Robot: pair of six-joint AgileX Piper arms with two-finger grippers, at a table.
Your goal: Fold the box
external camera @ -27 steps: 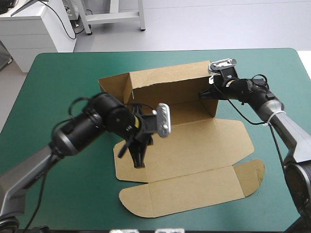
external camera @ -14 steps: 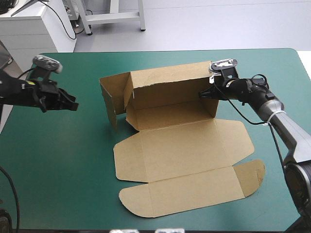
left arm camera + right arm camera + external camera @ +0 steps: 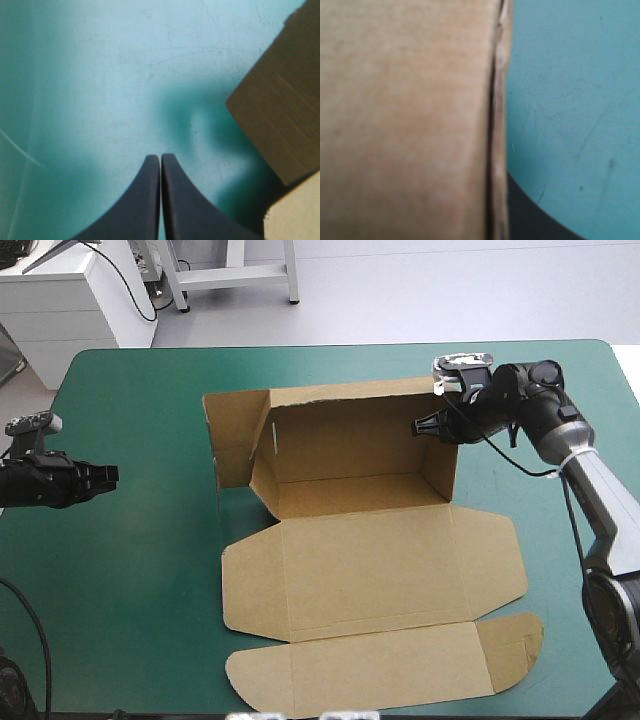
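1. Biggest thing first: the counter [image 3: 130, 570] with its teal-green cover is mostly taken up by the box [image 3: 370, 570]. It sits about mid-counter, half built. The back wall [image 3: 345, 430] and the walls at both ends are standing, while the base and lid panels [image 3: 370, 675] lie flat toward the near edge.
2. Our guess at why it's laid out like that: the walls have to be stood up and tucked first, so one end gets steadied while the lid stays flat out of the way.
3. The right pincer [image 3: 424, 426] is at the top far corner of the right-hand wall [image 3: 440, 465]. In its wrist view the board's edge runs straight up the middle. One black finger [image 3: 530, 220] shows just beside it and the other is hidden behind the board, so we'd call it nipped almost closed on that wall, holding it upright.
4. The left pincer [image 3: 108, 472] hangs over bare cover near the counter's left edge, well apart from the box. Its fingers are pressed together into one point with nothing in them — parked clear, we reckon.
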